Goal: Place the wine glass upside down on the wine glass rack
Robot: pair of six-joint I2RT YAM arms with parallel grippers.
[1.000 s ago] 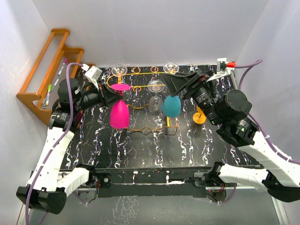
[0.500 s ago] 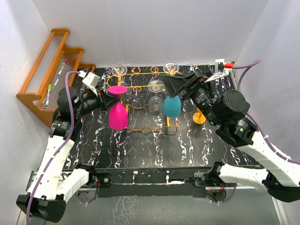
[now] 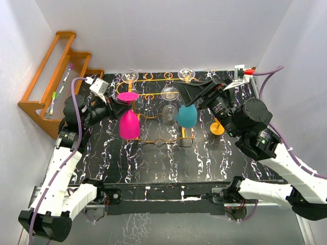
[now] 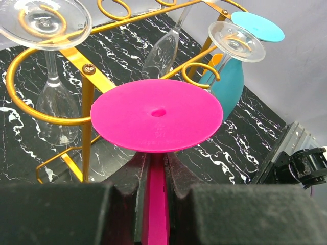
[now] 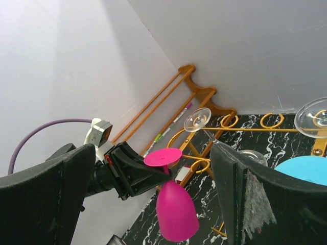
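Pinching an inverted magenta wine glass (image 3: 129, 124) by its stem, the left gripper (image 3: 122, 105) held it at the left end of the orange-gold wire rack (image 3: 153, 141); the right gripper (image 3: 188, 93) stood spread.

- Wooden rack (image 3: 56, 76) (brown, stepped): well left of the left jaws, by the wall.
- Two pens (image 3: 65, 77) on it.
- Teal glass (image 3: 187, 115) (upside down): between both jaws, close to the right jaws.
- Clear glasses (image 3: 170, 94) (three, inverted): beyond and between the jaws.
- Orange piece (image 3: 217, 127): right of the right jaws, on the black marbled mat (image 3: 168, 158).
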